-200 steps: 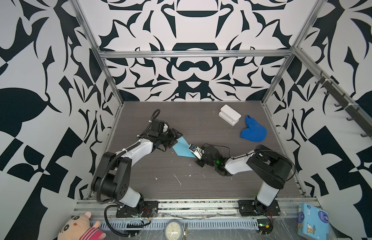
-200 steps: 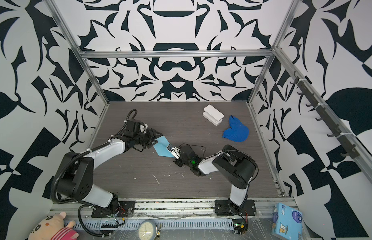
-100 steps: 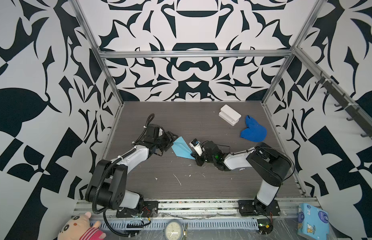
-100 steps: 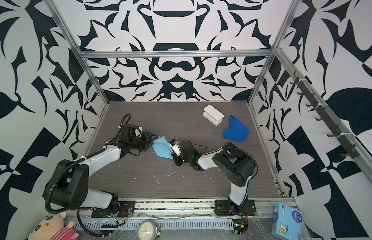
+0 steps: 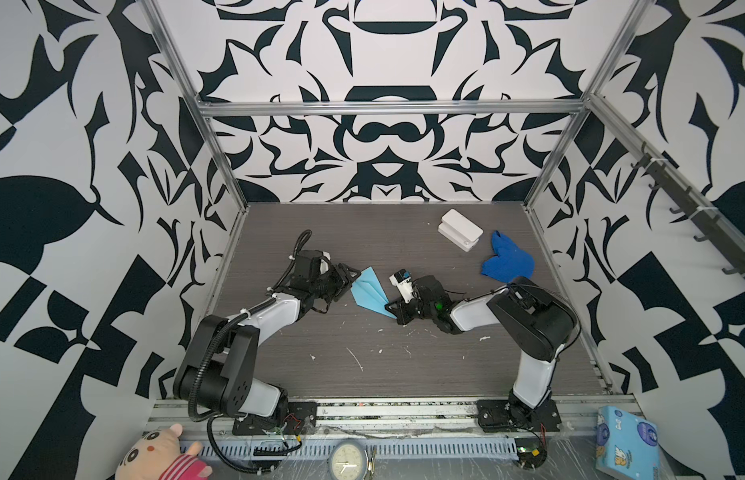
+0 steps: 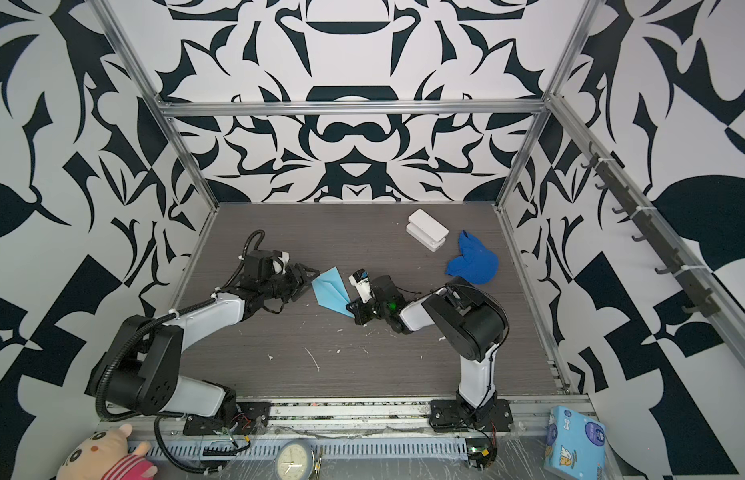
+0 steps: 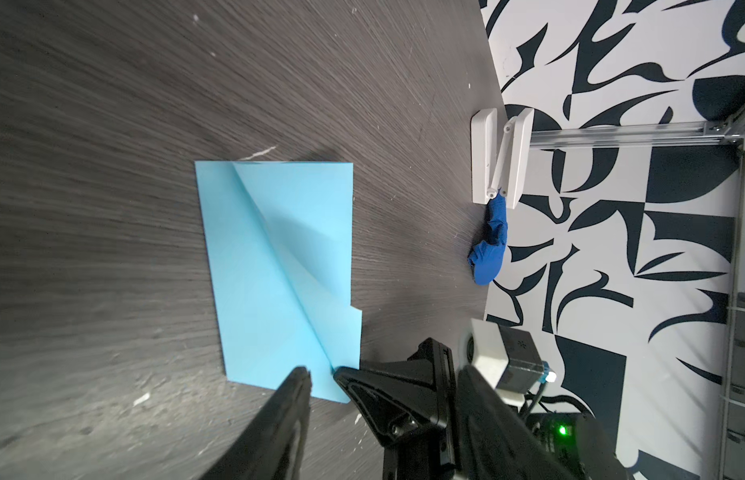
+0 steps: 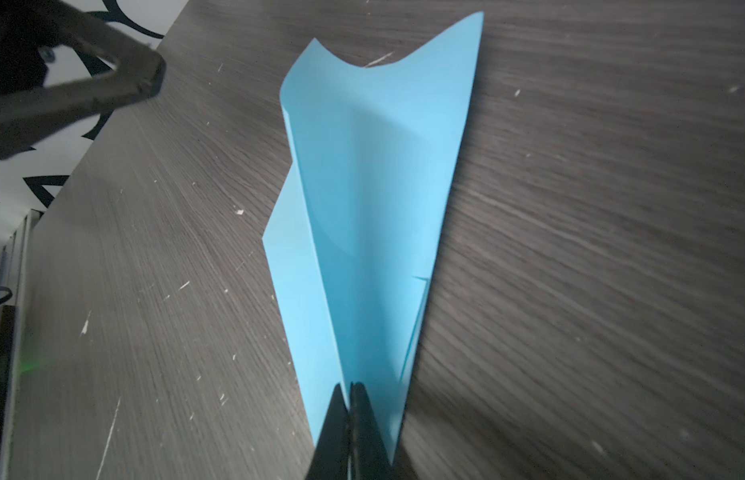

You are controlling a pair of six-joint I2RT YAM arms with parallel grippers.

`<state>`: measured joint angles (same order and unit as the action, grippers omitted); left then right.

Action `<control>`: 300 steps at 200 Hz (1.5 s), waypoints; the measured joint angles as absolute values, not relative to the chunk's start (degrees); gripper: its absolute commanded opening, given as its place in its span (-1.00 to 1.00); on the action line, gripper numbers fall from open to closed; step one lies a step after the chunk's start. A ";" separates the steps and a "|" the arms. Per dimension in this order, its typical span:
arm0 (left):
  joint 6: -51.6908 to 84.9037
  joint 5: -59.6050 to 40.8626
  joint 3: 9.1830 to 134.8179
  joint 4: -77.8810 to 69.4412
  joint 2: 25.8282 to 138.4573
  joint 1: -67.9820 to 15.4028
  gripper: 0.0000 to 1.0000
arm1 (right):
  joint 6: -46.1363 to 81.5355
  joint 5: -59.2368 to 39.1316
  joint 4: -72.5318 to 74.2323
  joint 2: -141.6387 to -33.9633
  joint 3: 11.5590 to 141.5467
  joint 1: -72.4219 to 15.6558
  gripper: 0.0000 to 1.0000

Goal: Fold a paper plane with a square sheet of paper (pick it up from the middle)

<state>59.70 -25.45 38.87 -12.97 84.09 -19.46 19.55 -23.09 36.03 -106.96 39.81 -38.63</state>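
The jaws of the right gripper clamp the paper plane at its near nose, probably anchoring it mid-tabletop. The jaws of the left gripper are apart and empty, just left of its tail.

White block beside blue cloth; plush toy in front.

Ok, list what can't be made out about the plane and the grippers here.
- The paper plane, its nose: hidden between the fingers of the shut right gripper, right wrist view.
- The paper plane's underside: turned toward the table in every view.
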 measured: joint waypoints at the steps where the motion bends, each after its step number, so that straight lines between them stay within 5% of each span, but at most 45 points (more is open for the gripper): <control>1: 59.66 -25.47 38.87 -13.02 84.14 -19.51 0.07 | 19.62 -23.11 36.05 -106.98 39.83 -38.63 -0.96; 77: 58.26 -26.30 39.16 -15.59 91.92 -23.75 -0.37 | 22.61 -24.08 36.53 -107.09 39.97 -37.89 -0.74; 227: 57.41 -27.73 47.05 -16.05 101.25 -27.14 -0.45 | 20.34 -23.75 36.29 -107.07 40.07 -37.74 -0.60; 300: 57.41 -27.57 47.48 -15.31 101.86 -27.35 -0.42 | 20.03 -21.85 34.85 -106.89 40.34 -37.43 -1.00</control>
<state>57.41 -27.57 47.48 -15.31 101.86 -27.35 20.03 -21.85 34.85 -106.89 40.34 -37.43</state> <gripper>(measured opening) 0.282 0.044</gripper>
